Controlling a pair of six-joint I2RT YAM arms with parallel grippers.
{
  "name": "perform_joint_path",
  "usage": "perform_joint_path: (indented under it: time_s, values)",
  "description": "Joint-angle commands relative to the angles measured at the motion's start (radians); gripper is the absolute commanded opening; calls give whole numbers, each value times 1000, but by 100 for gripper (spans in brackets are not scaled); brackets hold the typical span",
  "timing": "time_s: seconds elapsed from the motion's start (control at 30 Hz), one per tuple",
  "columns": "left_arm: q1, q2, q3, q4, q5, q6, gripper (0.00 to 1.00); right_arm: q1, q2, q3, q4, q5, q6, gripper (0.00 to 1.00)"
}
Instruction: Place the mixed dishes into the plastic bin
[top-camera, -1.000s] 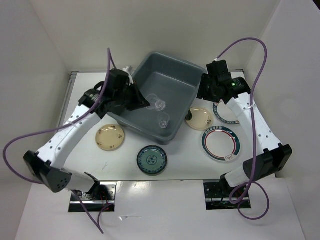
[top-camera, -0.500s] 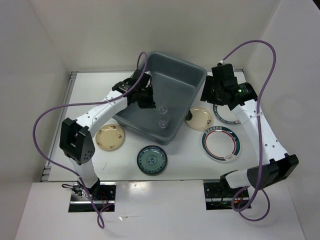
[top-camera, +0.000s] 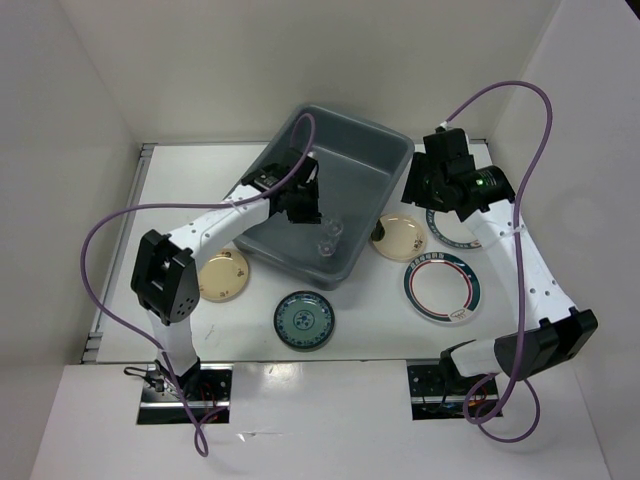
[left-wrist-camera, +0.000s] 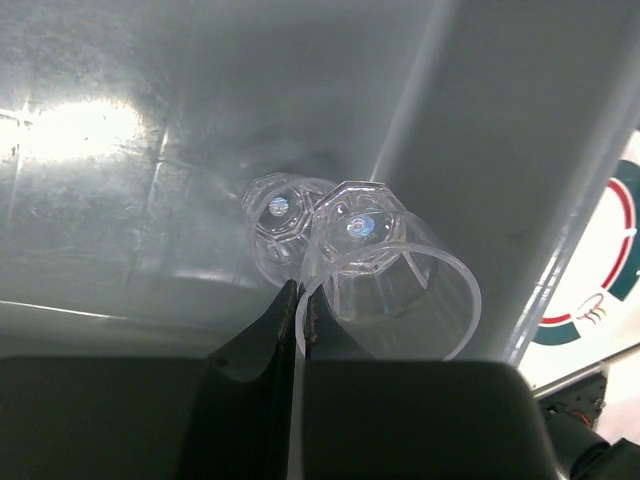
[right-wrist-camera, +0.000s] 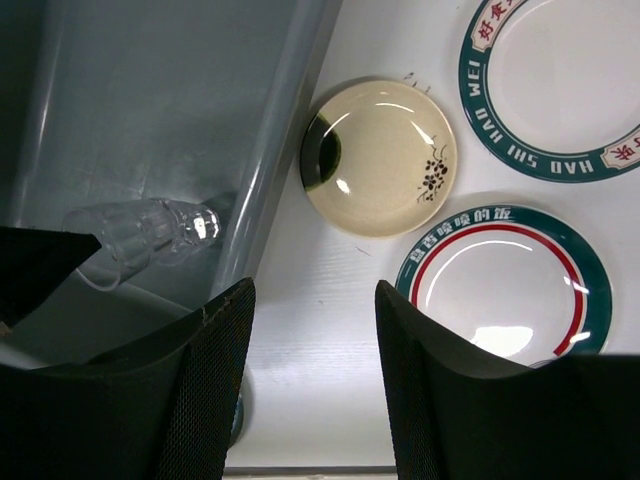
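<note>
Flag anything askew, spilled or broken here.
The plastic bin sits rotated, its walls slanted against the edges of the table. Inside it, the left gripper has its jaws shut on the rim of a clear cup held on its side, next to a second cup. Nothing looks spilled or broken.

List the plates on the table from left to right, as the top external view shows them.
flowered beige plate → dark teal plate → other flowered beige plate → near banded plate. The far banded plate overlaps the near one sideways, so it is left out.
</note>
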Motion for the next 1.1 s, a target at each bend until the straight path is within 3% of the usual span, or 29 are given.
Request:
perform_joint_path:
  time_s: [0.0, 0.5, 0.6, 0.67, 0.77, 0.87, 0.9, 1.07]
  values:
    - [1, 6, -4, 7, -32, 19, 0, -7, -28, -8, 9, 32, -15, 57]
    - [1, 6, -50, -33, -80, 59, 0, -7, -19, -8, 9, 41, -15, 57]
    - [1, 6, -50, -22, -67, 59, 4, -7, -19, -8, 9, 41, -15, 59]
    - [1, 6, -50, -13, -47, 59, 18, -7, -9, -8, 9, 41, -15, 61]
    - [1, -25, -50, 26, -24, 59, 67, -7, -9, -8, 9, 41, -6, 63]
    - [1, -72, -32, 53, -24, 49, 96, -16, -9, -8, 18, 41, -5, 64]
    - [1, -91, -1, 64, -24, 49, 100, -17, 0, -8, 18, 41, -5, 64]
    - [1, -163, 78, 119, -24, 49, 100, -64, 21, -44, 27, 76, 13, 64]
